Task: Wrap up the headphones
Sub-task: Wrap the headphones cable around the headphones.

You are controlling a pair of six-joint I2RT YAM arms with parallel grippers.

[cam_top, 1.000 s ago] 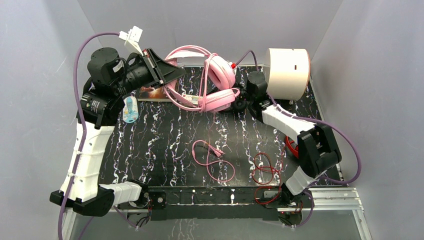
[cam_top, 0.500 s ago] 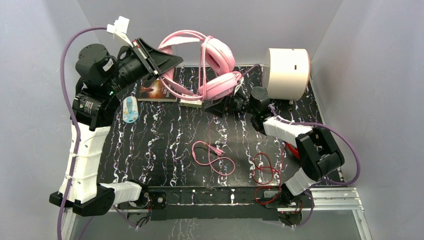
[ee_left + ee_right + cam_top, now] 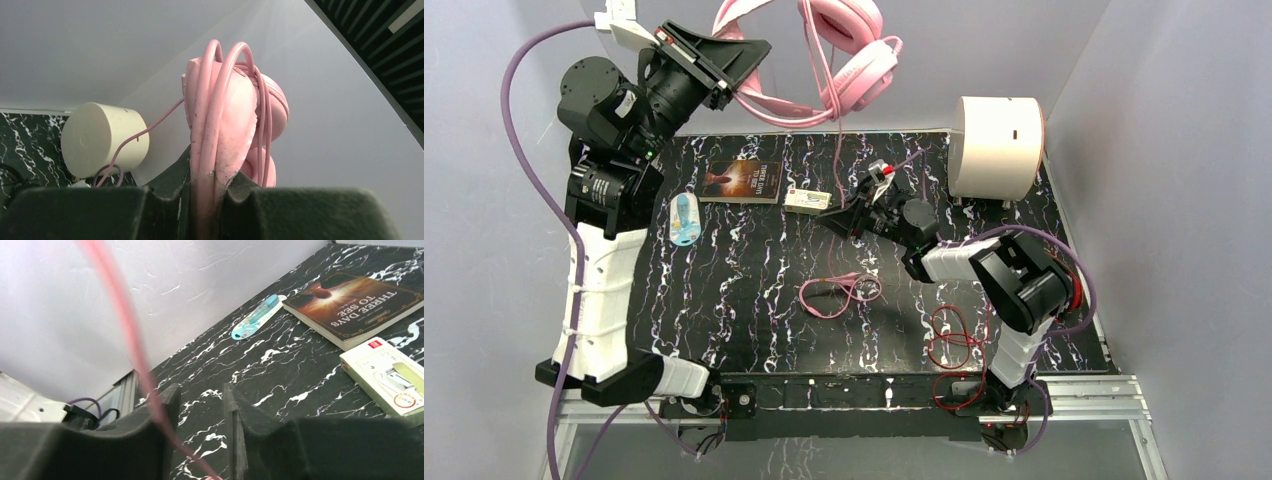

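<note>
- The left gripper (image 3: 742, 72) is clamping the headband of the pink headset (image 3: 849, 40) and holding it high above the far edge of the tabletop (image 3: 744, 280), probably so that the cord hangs straight and free for winding.
- The pink cable (image 3: 837, 160) is dropping from the headset through the right gripper (image 3: 839, 215). That gripper's fingers are standing slightly apart, apparently guiding the cord rather than pinching it, and the cord's loose end is lying coiled on the tabletop.
- The left arm is reaching up, nearly fully extended. The right arm is folding low, with its forearm stretching leftward well above the tabletop.
</note>
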